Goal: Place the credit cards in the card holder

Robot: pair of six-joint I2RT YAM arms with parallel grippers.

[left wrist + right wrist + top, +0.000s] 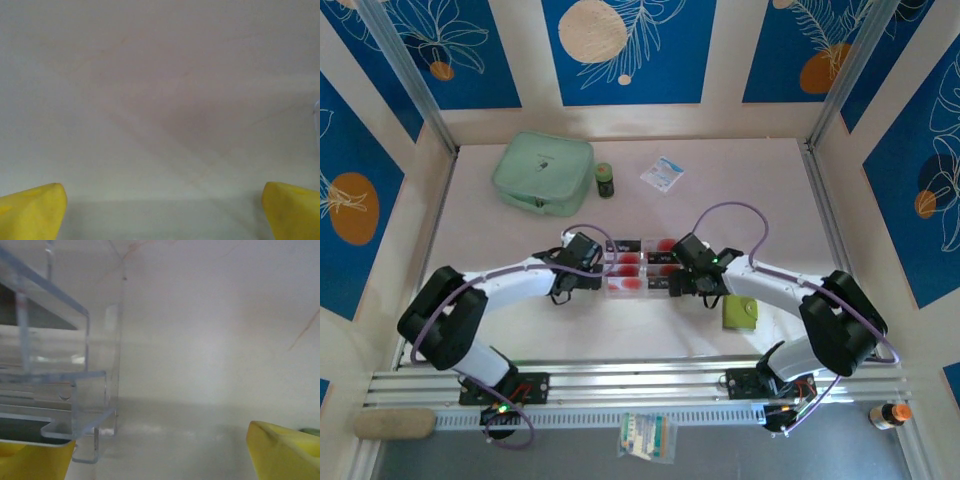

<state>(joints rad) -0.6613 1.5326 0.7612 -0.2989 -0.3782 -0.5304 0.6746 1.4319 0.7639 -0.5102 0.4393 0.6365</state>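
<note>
Left tool [162,210] released | right tool [160,452] released | credit cards [632,268] lie between both

Tabletop [490,230]: pale pinkish-white, matt, evenly lit. Enclosure walls [620,50]: cream boards carrying blue panels with white leaf outlines and orange and cream discs. Aluminium posts [408,75] stand at both far corners. Slotted aluminium rails [640,385] run along the near edge.

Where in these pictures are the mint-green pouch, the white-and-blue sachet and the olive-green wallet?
mint-green pouch [542,172], top view, middle of its flat upper face.
white-and-blue sachet [662,173], top view, its centre.
olive-green wallet [740,314], top view, the visible cover beside the right arm.
</note>
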